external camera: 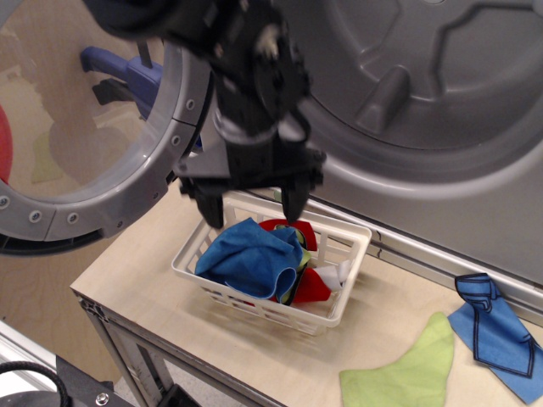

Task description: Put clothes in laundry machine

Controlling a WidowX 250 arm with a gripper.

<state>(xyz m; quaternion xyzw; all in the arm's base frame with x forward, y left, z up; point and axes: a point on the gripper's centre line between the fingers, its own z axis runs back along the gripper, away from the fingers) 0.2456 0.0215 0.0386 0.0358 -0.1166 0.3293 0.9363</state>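
Note:
The grey laundry machine (pixel 441 110) fills the top right, its ridged drum open. Its round, bolted transparent door (pixel 102 127) hangs open at the left. A white basket (pixel 339 297) on the wooden table (pixel 161 280) holds a blue cloth (pixel 246 259) on top of red and white clothes (pixel 318 284). My black gripper (pixel 252 210) hangs open and empty just above the far left part of the basket, fingertips straddling the top of the blue cloth. A green cloth (pixel 407 369) and a blue cloth with dark trim (pixel 496 335) lie on the table at the right.
The open door stands close to the left of my arm. The table's front edge runs along the lower left. A black cable (pixel 34 373) shows at the bottom left corner.

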